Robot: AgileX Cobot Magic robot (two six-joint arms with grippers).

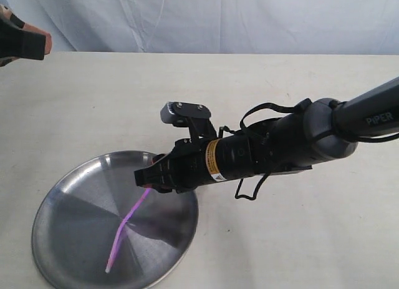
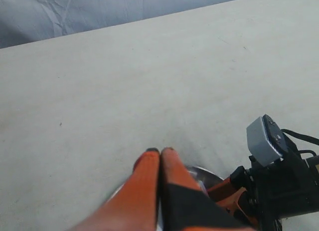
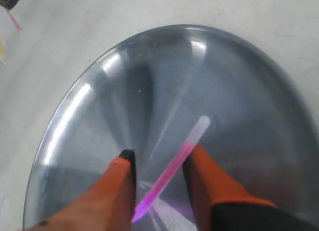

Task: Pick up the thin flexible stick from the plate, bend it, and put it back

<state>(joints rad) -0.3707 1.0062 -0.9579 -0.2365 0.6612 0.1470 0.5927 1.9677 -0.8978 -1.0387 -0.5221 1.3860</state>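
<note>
While the right arm reaches in from the right edge of the pale cream counter (image 1: 280,102), its orange-and-black right pincer (image 1: 149,180) sits low over the far rim of the round, shallow, shiny steel plate (image 1: 68,226). The plate lies near the counter's near left corner, and its brushed grey surface shows fan-shaped reflections.

The thin flexible stick (image 1: 128,215), a very slim pink-to-magenta plastic rod with pale tips, is over the plate. It runs from the right pincer toward the near rim and has a slight kink partway along. Its pale near tip appears to rest on the steel.

In the right wrist view, the right pincer (image 3: 162,155) is parted to a moderate width. The stick (image 3: 174,166) passes between the two orange fingers (image 3: 119,191), and plate (image 3: 149,66) surface shows on either side of it. Whether either finger touches the rod cannot be told.

The left pincer (image 1: 25,42) hangs above the far left corner of the counter, well apart from the plate. In the left wrist view, the left pincer (image 2: 160,153) has its fingers pressed together with nothing visible between them.

A pale blue-grey cloth (image 1: 218,20) hangs behind the counter's far edge.
</note>
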